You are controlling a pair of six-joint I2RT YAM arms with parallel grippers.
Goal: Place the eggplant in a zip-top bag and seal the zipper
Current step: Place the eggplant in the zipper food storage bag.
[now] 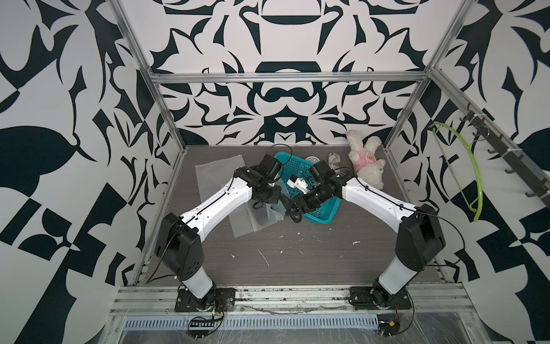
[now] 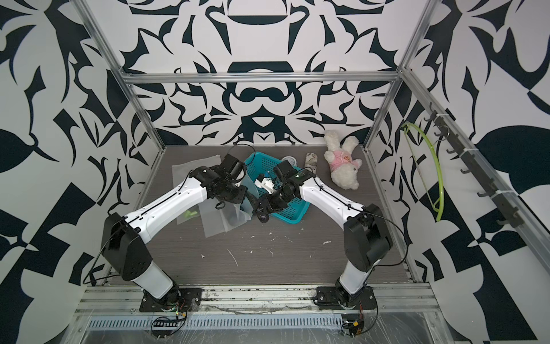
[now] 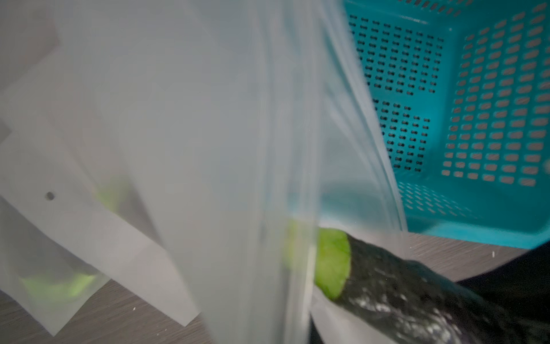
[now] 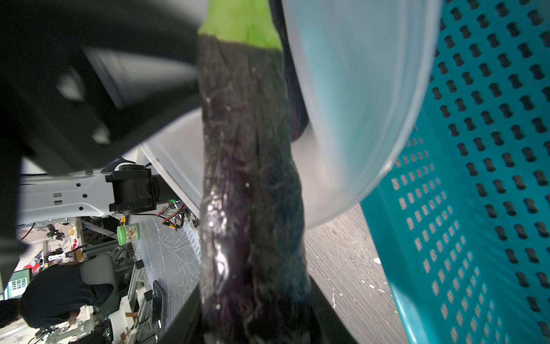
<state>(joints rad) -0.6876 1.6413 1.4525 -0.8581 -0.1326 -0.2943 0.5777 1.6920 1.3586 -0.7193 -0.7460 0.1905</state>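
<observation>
The eggplant, dark purple with a green cap, is held lengthwise in my right gripper, whose jaws are shut on its body. Its cap end sits at the edge of the translucent zip-top bag, beside the plastic; I cannot tell whether it is inside. The bag hangs lifted from my left gripper, shut on its upper edge; the fingers themselves are hidden behind the plastic. In both top views the two wrists meet at mid-table, the right gripper low beside the bag.
A teal perforated basket stands right behind the grippers, close to the eggplant. More flat bags lie on the left of the table, one holding something green. A plush bunny and a rolled cloth lie at the back right.
</observation>
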